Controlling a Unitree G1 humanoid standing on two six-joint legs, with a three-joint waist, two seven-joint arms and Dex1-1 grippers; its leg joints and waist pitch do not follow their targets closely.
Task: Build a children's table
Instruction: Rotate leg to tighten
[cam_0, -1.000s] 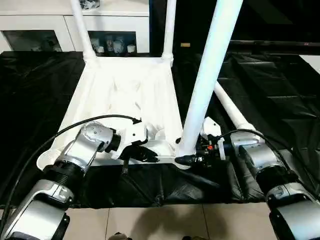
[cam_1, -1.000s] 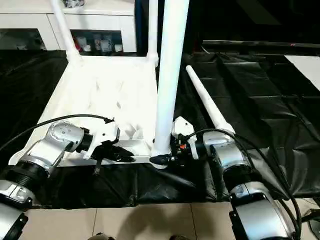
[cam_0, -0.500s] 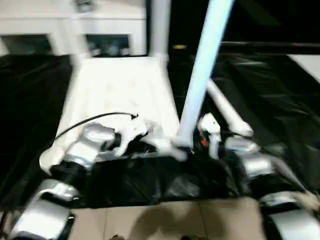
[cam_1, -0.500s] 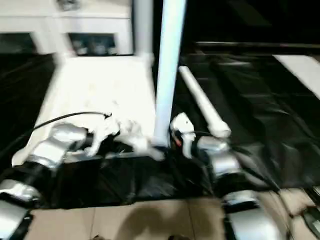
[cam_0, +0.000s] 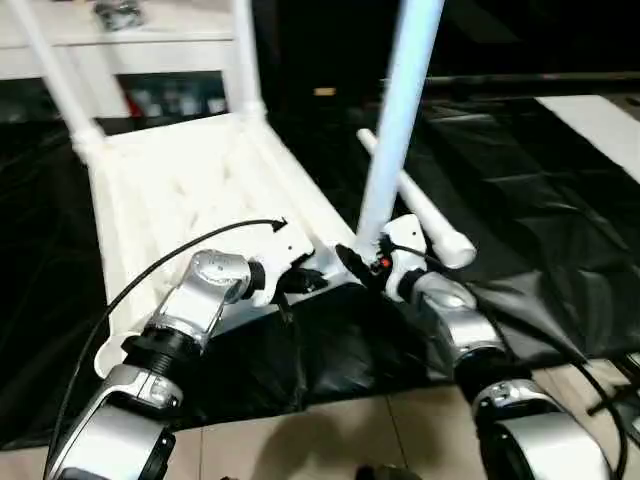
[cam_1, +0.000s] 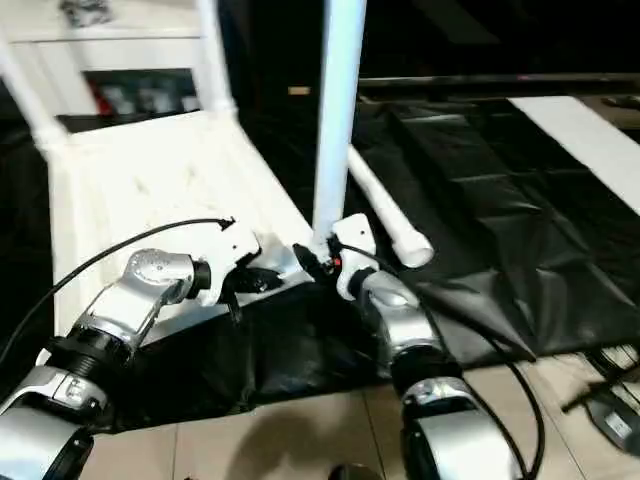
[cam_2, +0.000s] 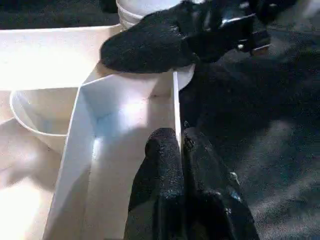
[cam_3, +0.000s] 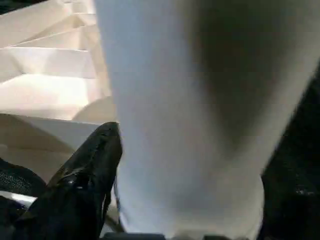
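Both wrists have turned since a second ago: the left gripper (cam_0: 300, 281) now points more toward the near right corner, and the right gripper (cam_0: 352, 262) has swung round the base of the upright leg; the head camera has also shifted, so the whole scene sits skewed. Nearest, the left gripper's fingers (cam_2: 165, 165) are pressed together, pinching the thin near rim wall of the tabletop (cam_0: 190, 180) close to that corner. The right gripper is just beside it at the corner socket, one black finger (cam_3: 95, 165) against the side of the upright leg (cam_0: 395, 120), fingers apart around the tube; can't tell if it's truly clamped. Tabletop lies upside down, ribbed underside up, on black sheeting (cam_0: 520, 200), long axis running away from the robot and angled a bit left. The upright leg stands in the near right socket, long axis near vertical, leaning slightly right at the top. A loose leg (cam_0: 425, 215) lies flat on the sheeting just right of the tabletop, long axis pointing away and left, capped end nearest. Two far legs (cam_0: 245, 55) stand upright in the far sockets. Beyond, a white cabinet (cam_0: 160, 60).
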